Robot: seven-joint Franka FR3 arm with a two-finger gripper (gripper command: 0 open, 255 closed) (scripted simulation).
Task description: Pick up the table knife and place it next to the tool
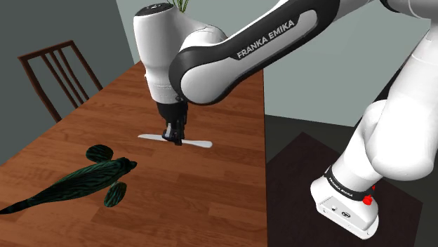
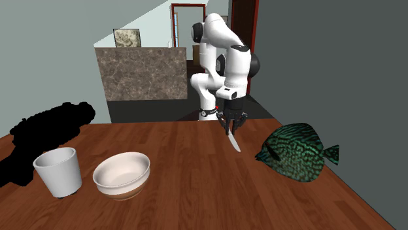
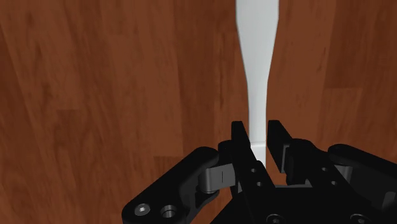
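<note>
Nearest on the wooden table (image 2: 176, 209) stand a white cup (image 2: 59, 171) and a pale bowl (image 2: 121, 174) side by side. A dark green fish figure (image 2: 297, 151) sits further along, near the table's edge. Beyond these, the black gripper (image 3: 257, 130) points down, its fingers open on either side of the narrow middle of the white table knife (image 3: 257, 70). I cannot tell whether the knife rests on the wood. A wooden chair (image 1: 56, 74) stands at the far side.

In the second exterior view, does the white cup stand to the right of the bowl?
No, the cup stands to the left of the bowl, both on the table.
</note>
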